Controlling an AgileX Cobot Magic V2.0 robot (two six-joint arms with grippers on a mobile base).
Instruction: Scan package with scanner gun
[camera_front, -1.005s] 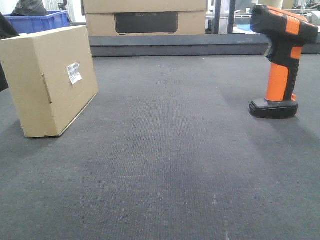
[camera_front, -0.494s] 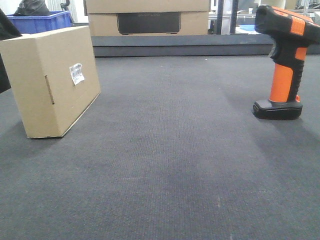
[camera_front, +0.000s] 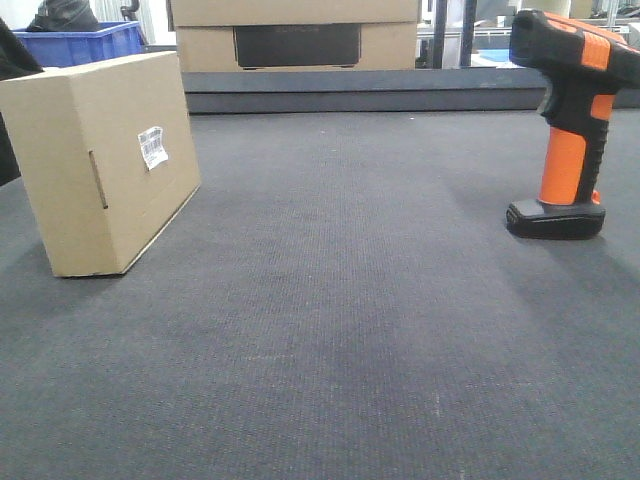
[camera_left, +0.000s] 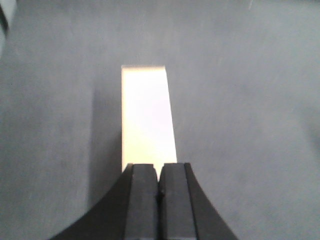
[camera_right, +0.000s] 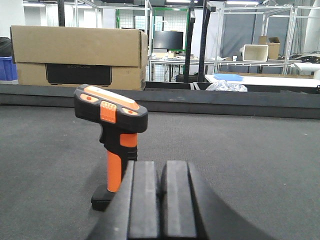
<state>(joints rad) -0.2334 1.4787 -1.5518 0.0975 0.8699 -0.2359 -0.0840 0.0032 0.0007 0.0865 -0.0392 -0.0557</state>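
The package (camera_front: 105, 160), a plain brown box with a small white barcode label and a narrow side slot, stands on edge at the left of the dark mat. From above, the left wrist view shows its bright top face (camera_left: 146, 115) just beyond my shut left gripper (camera_left: 159, 170), which holds nothing. The scanner gun (camera_front: 568, 120), black with an orange handle, stands upright on its flat base at the right. In the right wrist view the scanner gun (camera_right: 112, 135) is ahead and left of my right gripper (camera_right: 160, 170), whose jaws are shut and empty. Neither gripper shows in the front view.
A wider cardboard box with a dark panel (camera_front: 295, 35) sits beyond the mat's raised back edge (camera_front: 360, 95). A blue bin (camera_front: 75, 42) is at the back left. Tables and frames stand far behind.
Between one second ago and half a second ago the whole front view shifted slightly right; since then nothing has visibly moved.
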